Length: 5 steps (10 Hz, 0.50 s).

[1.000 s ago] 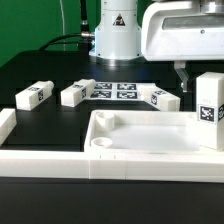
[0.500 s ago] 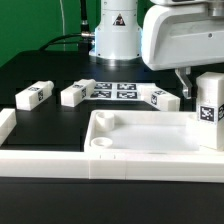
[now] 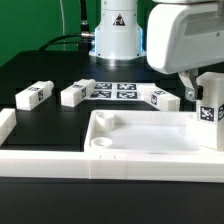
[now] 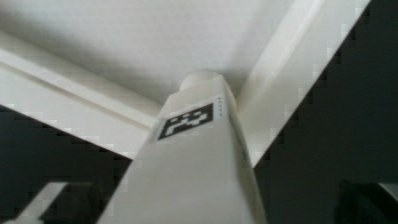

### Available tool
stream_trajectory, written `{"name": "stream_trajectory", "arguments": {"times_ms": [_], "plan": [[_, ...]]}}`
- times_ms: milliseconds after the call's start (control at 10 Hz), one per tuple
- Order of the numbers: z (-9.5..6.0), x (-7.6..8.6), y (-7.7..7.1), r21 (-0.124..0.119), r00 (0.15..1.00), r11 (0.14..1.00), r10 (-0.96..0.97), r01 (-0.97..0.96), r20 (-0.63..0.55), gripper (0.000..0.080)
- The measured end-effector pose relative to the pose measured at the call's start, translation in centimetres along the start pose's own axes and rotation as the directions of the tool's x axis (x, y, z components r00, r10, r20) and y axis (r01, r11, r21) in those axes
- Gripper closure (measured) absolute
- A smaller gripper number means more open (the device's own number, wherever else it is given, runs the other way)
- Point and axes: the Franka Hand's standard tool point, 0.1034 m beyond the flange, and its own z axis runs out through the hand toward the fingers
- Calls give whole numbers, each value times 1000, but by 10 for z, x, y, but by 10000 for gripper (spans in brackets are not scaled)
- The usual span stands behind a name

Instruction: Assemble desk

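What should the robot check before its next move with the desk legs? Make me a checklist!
1. Is the gripper open? Ok: its fingers stand apart, with the upright leg between them and not squeezed.
2. Is the upright leg standing straight at a corner of the desk top? Ok.
3. Is the upright leg fully fastened in? Cannot tell.
4. Are more legs waiting? Ok: three loose legs lie on the table.
5. Is nothing stacked on the loose legs? Ok.
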Motion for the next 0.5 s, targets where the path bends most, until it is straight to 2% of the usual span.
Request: {"name": "stream_trajectory", "arguments": {"times_ms": [300,400,500], "plan": [[0,-1,2,0,997,997,-72,72,0,198],[0,-1,2,0,997,997,-71,71,0,375],[0,-1,2,0,997,997,-71,71,0,375]]}}
